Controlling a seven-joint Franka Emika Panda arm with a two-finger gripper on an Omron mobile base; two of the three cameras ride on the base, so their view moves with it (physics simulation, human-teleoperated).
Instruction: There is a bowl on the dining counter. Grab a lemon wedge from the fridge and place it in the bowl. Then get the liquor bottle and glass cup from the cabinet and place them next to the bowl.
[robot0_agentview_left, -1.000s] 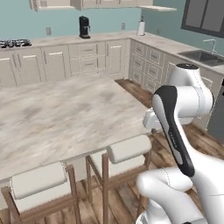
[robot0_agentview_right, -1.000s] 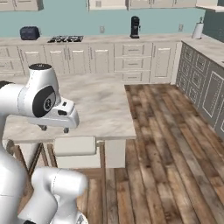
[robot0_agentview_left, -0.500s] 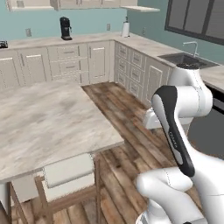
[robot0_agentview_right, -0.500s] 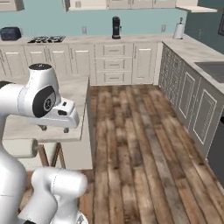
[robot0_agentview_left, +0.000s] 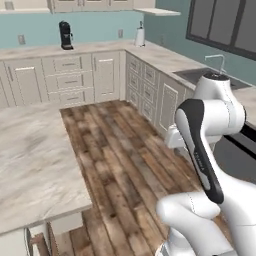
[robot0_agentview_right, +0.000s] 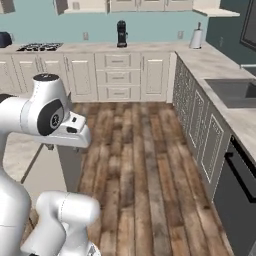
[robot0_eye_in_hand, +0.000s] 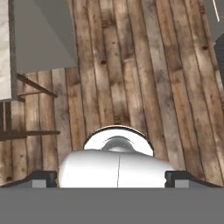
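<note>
the dining counter (robot0_agentview_left: 35, 165), a large rectangular island top of beige-grey veined marble, lies at the left of the left base view, with its near right corner standing over the wood plank floor (robot0_agentview_left: 120, 150). in the right base view only the grey end panel and a strip of the marble top show, behind the white arm with dark joints (robot0_agentview_right: 47, 112). in the hand view the marble edge and grey panel occupy the upper left corner.

the gripper (robot0_eye_in_hand: 111, 177) points down at the floor, beside the island end. its two small dark fingertips (robot0_eye_in_hand: 43, 177) stand wide apart at the bottom of the hand view, with nothing between them; the fingers are open and hold nothing.

around the island: dark wooden stool legs (robot0_eye_in_hand: 26, 109) stand on the floor below the marble edge in the hand view. the wall counter (robot0_agentview_right: 125, 47) with cream drawers runs along the teal back wall and turns down the right side. on it stand a black coffee machine (robot0_agentview_right: 121, 34), near the middle of the back run, and a white paper towel roll (robot0_agentview_right: 196, 37) at the corner. the right base view adds a black gas hob (robot0_agentview_right: 37, 46) at the left end of the back run and a dark sink basin (robot0_agentview_right: 232, 92) in the side run. the left base view shows a tap (robot0_agentview_left: 217, 60) by the sink.
</note>
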